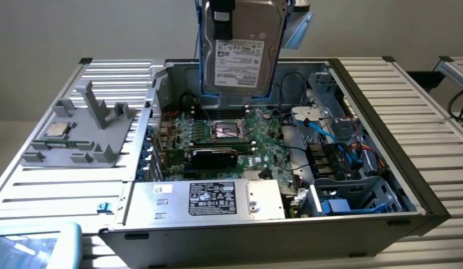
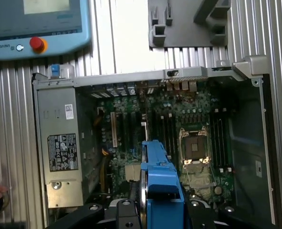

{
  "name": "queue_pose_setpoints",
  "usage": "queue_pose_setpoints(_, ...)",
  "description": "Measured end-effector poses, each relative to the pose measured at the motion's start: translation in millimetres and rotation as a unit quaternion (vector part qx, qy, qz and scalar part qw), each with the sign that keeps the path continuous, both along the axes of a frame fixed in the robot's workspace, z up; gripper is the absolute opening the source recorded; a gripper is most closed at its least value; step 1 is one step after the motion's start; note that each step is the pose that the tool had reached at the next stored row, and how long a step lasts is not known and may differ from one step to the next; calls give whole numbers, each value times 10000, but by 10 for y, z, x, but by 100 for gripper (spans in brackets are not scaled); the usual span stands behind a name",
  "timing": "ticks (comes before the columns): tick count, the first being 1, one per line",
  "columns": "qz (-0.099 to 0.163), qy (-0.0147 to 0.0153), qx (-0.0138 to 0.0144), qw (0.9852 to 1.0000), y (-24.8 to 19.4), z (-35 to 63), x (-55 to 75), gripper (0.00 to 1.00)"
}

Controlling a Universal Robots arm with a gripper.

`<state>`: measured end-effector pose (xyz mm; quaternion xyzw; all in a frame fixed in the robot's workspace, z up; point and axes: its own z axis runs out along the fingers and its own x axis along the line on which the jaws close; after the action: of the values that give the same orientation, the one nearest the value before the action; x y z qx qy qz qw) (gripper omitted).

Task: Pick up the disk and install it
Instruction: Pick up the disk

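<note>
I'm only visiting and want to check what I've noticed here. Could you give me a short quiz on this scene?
1. True or false: the disk lies flat inside the open computer case.
2. What colour is the disk's frame? A) red B) blue C) green
3. Fill in: the gripper is shut on the ____.
Key: 1 false, it hangs upright above the case; 2 B; 3 disk.

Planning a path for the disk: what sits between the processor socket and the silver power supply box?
A black expansion card, standing on the motherboard, seen in the exterior view.
</note>
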<state>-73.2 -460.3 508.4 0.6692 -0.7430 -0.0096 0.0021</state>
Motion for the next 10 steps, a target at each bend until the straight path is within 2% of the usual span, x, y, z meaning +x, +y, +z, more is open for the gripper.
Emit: queue_pose_setpoints(10,0,2,-19,10000,-116,22,379,37)
